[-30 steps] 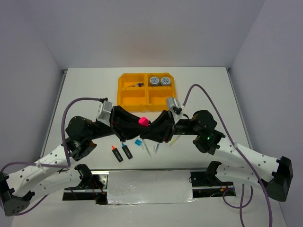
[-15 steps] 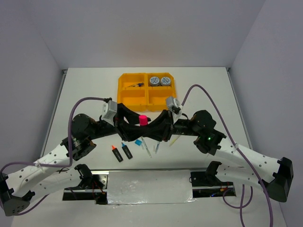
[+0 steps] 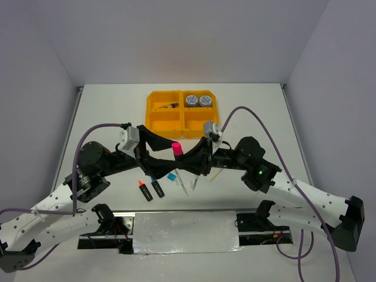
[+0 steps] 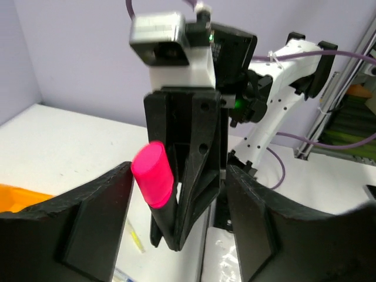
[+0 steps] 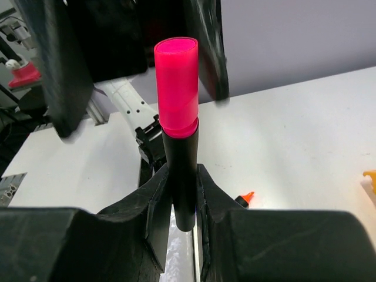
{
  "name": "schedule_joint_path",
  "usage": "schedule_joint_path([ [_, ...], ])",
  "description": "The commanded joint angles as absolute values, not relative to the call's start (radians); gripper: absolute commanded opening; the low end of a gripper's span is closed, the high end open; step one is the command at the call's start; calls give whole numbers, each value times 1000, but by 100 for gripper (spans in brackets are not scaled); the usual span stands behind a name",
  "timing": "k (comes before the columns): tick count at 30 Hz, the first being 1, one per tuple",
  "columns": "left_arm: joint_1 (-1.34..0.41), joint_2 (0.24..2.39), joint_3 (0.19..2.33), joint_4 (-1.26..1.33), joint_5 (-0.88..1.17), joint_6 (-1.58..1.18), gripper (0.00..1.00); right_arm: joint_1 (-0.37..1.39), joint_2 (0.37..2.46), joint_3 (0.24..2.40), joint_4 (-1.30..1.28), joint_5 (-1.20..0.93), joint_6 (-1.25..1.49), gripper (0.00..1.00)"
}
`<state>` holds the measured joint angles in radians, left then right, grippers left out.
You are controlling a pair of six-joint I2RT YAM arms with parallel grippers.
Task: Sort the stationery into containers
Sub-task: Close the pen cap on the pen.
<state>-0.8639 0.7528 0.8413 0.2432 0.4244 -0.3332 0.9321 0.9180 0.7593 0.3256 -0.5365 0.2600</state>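
One pink-capped highlighter [image 5: 176, 88] stands upright, clamped in the right gripper [image 5: 182, 188] short of the tray [image 3: 151, 113]; the left gripper [image 4: 179, 176] gapes around it, and closing off-centre could knock it loose

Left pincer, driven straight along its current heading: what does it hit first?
Likely the pink-capped highlighter, held in the right pincer. It sits dead ahead, between the open fingers of the left pincer. The right pincer's body is close behind it, though depth is hard to judge.
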Motion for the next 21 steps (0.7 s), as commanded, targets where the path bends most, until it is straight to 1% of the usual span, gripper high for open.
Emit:
schedule_joint_path([
  [1,-865,719,928,193,387,-256,76,931,885,799,313,-529,233,0],
  [3,-867,741,963,154,383,-241,94,933,884,799,314,-546,239,0],
  [4,-865,750,977,140,382,-236,99,933,879,799,313,-549,239,0],
  [11,-865,785,1008,126,341,-236,99,933,850,799,301,-584,239,0],
  [15,-865,801,1005,213,414,-293,99,933,853,808,295,-629,235,0],
  [21,-865,834,1008,287,488,-390,94,933,856,821,259,-617,213,0],
])
